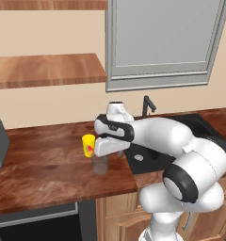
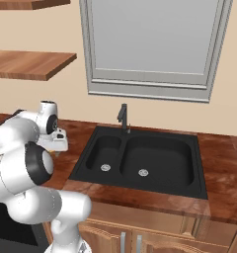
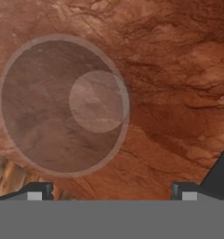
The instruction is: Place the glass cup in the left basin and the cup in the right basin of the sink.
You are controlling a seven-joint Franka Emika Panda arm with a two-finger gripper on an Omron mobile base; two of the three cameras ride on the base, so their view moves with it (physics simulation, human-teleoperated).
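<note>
A small clear, greyish glass tumbler (image 1: 100, 164) stood upright on the reddish-brown wooden counter (image 1: 44, 164), just left of the black two-basin sink (image 2: 140, 160), with a small opaque yellow cup bearing a red mark (image 1: 88, 145) close behind it. The white arm's two-finger gripper (image 3: 109, 191) hung directly over the tumbler, its jaws spread wide and holding nothing, the tumbler's round rim seen from above. The narrower left basin (image 2: 104, 154) and wider right basin (image 2: 155, 160) lay beside each other below a thin dark bent tap (image 2: 123, 117).
</note>
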